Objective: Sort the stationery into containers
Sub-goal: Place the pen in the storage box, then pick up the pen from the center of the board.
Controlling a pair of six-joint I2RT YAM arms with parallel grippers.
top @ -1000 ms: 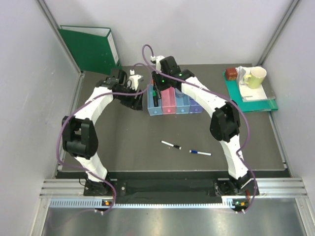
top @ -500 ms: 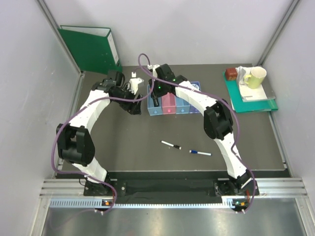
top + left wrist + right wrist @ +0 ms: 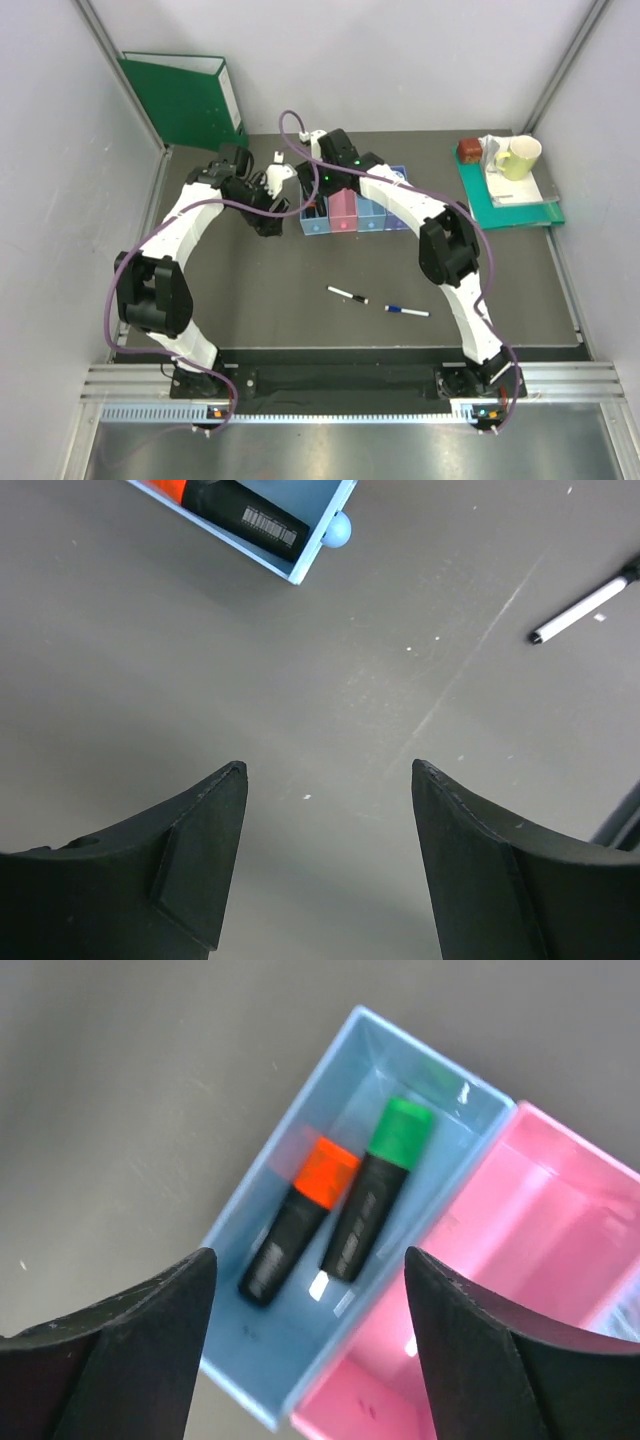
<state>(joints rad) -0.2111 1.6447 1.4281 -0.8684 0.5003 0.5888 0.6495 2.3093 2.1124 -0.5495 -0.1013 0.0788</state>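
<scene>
Light blue bin [image 3: 285, 1345]: we found the orange-capped highlighter [image 3: 300, 1215] and the green-capped highlighter [image 3: 380, 1190] lying side by side inside.
Right pincer [image 3: 308, 1255]: released, above that bin.
Left pincer [image 3: 328, 768]: released, empty, over the surface [image 3: 250, 290].
White pen [image 3: 347, 294], blue-capped pen [image 3: 407, 311]: we logged both loose on the surface.

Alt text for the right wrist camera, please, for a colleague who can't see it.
An orange-capped black highlighter and a green-capped black highlighter lie side by side inside a light blue translucent rectangular bin. A translucent pink bin joins its right side; dark grey table lies left. The right hand hangs open and empty, its dark fingers framing the bottom.
</scene>
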